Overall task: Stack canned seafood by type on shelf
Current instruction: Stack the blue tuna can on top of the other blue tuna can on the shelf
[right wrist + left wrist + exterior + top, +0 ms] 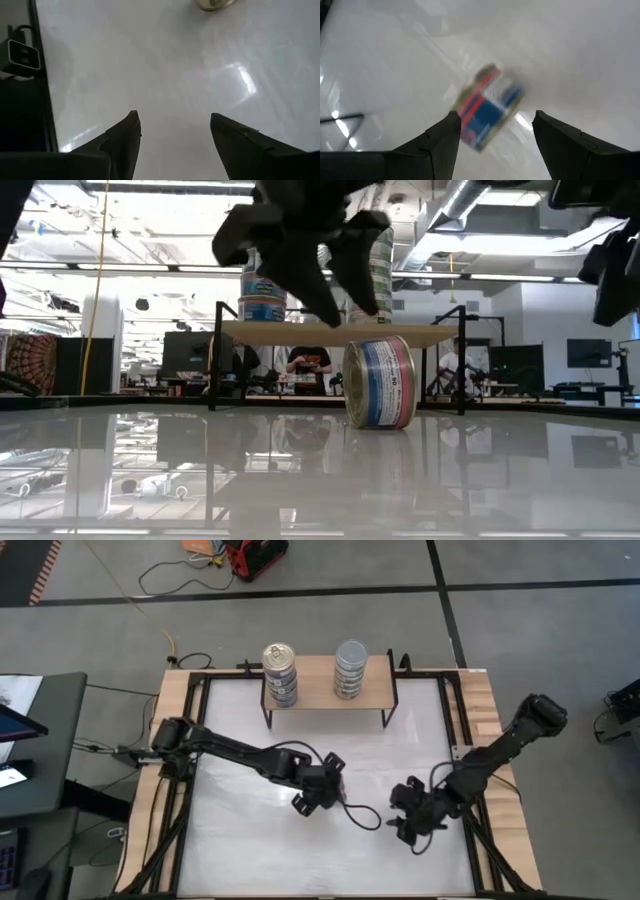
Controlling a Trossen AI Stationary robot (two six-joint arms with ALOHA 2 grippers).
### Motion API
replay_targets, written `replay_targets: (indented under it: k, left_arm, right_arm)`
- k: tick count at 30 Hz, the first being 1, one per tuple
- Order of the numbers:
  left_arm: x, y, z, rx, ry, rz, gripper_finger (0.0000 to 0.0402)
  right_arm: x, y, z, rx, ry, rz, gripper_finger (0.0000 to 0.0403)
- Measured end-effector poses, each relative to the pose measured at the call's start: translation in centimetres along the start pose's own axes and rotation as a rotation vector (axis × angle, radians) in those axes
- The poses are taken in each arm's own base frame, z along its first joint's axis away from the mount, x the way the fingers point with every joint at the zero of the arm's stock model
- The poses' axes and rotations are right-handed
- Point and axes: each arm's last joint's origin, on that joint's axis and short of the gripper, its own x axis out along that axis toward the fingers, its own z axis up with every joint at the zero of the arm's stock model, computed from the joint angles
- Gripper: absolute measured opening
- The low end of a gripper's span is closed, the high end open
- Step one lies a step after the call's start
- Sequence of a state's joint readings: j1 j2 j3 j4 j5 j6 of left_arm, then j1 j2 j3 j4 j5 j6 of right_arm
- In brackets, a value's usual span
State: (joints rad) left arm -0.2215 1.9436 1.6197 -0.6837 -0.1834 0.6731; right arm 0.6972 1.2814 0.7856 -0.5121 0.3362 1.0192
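Tipped can (380,383) on edge in low view, hidden from above by left gripper (318,796), jaws open, right gripper (413,824) jaws open too.

Two can stacks (280,673) on the shelf (320,690); loose can (380,383) before it.

On the pale wood shelf (318,680) with thin black legs, the left stack of cans (280,673) has a gold top and bluish-grey side labels, while the right stack (351,668) is silver-topped. A lone can (380,383) lying on its side on the glossy white tabletop (320,850) carries a label banded in red, white and blue (its rims look gold). Both arms are dark, near black, as are the left gripper (320,796) and the right gripper (412,818).
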Motion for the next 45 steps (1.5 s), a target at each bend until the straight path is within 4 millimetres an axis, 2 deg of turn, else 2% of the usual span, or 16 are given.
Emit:
replay_targets:
  k: [3,6,9,14,21,26,34,45]
  left_arm:
    - [0.2,0.0,1.3,0.033,0.015,-0.013,0.0247]
    - [1.3,0.0,2.3,0.075,0.063,0.018,0.0270]
    - [2.4,0.0,2.8,0.129,0.110,0.036,0.0300]
    - [2.4,0.2,2.9,0.214,0.175,0.028,0.0333]
    - [2.1,-0.6,3.0,0.342,0.238,0.025,0.0336]
    - [3.6,-1.8,3.3,0.458,0.296,0.022,0.0336]
    - [4.6,-2.5,3.7,0.593,0.354,0.056,0.0336]
    - [4.8,-2.4,3.5,0.621,0.383,0.056,0.0335]
  right_arm:
    - [-0.2,0.1,-0.3,-0.014,0.000,0.003,0.0265]
    - [-0.4,0.3,-0.7,-0.026,0.007,0.008,0.0265]
    - [-0.3,0.4,-1.0,-0.029,0.013,0.010,0.0265]
    - [-0.4,0.6,-1.8,-0.025,0.028,0.018,0.0265]
    - [-0.5,0.7,-2.1,-0.035,-0.022,0.004,0.0265]
    - [-0.5,0.8,-2.0,-0.030,-0.048,0.013,0.0265]
    - [-0.5,1.0,-1.9,-0.024,-0.072,0.022,0.0265]
    - [-0.5,1.1,-1.8,-0.020,-0.086,0.024,0.0265]
